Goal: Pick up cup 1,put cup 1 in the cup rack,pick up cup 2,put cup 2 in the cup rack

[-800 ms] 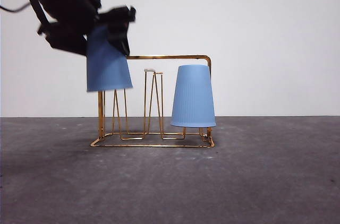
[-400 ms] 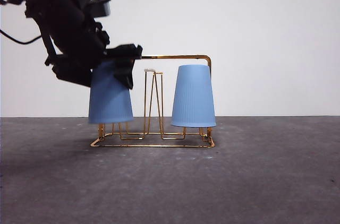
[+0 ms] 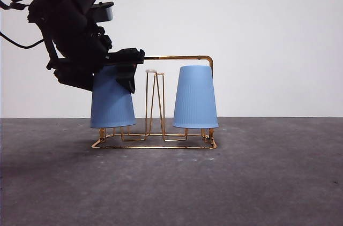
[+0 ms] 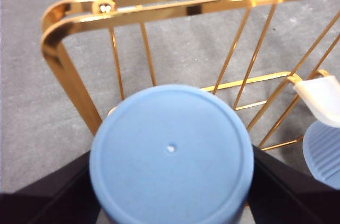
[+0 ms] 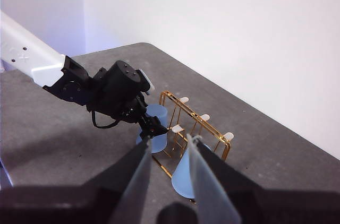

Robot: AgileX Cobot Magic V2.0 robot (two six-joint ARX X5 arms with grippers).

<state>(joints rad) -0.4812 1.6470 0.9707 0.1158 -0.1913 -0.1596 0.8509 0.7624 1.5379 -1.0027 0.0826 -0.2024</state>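
The left pincer [image 3: 119, 65] was clamped on the upper part of an upside-down pale blue ribbed plastic cup [image 3: 112, 103], one black jaw on each side of the cup's flat base in the left wrist view [image 4: 171, 155]. Its dark arm came in from the upper left of the front view. The cup sat upright at the left end of the gold-coloured wire cup rack [image 3: 179, 58], its open rim low, just above the rack's bottom wires. The rack's arched top bar ran from behind the pincer to the right.

A second pale blue ribbed cup [image 3: 195, 97], also inverted, stood at the right end of the rack, apart from the held cup, with a narrow hairpin prong [image 3: 155, 103] bare between them. The rack rested on the dark grey desk [image 3: 268, 183] before a white wall.

The right pincer [image 5: 166, 152] hung high and well back from the rack, its jaws slightly parted and holding nothing.

A second earlier the held cup had been tilted and higher, its rim well up the rack; half a second earlier it had been nearly down. Now it sat a little lower and straighter. The right-hand cup had not moved.
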